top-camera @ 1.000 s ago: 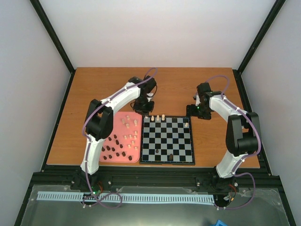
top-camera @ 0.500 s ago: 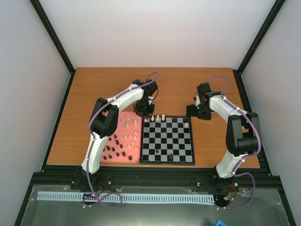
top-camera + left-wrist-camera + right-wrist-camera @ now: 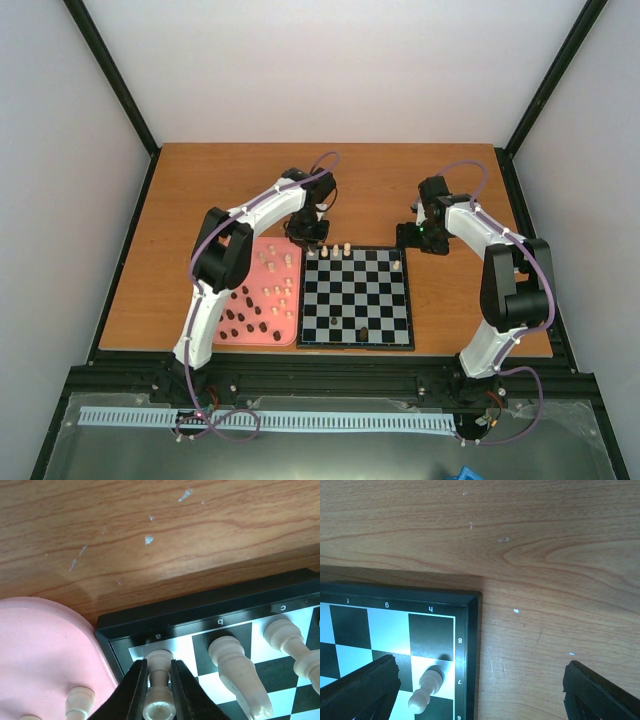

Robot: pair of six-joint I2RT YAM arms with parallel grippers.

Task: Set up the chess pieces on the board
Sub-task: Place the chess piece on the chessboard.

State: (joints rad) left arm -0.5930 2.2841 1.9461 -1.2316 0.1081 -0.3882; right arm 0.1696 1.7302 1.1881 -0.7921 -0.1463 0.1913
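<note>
- The left pincer (image 3: 159, 669) is clenched on a cream piece (image 3: 159, 707), whose base sits on the far left corner square of the board (image 3: 210, 602).
- The right pincer (image 3: 480, 690) gapes wide over the board's far right corner, grasping nothing.
- Since a second ago, the left arm has moved down, while the right has not moved.

The board (image 3: 357, 296) is checkered black and white inside a thin black border. Cream pieces (image 3: 235, 665) stand along its far edge, and dark brown pieces (image 3: 334, 321) stand towards its near edge. Left of the board, the tray (image 3: 45, 645) is plain pink and holds pieces of both colours. Under the board, the table (image 3: 230, 190) is orange-brown wood grain. The arms (image 3: 255, 207) are white with black joints and purple cables.
</note>
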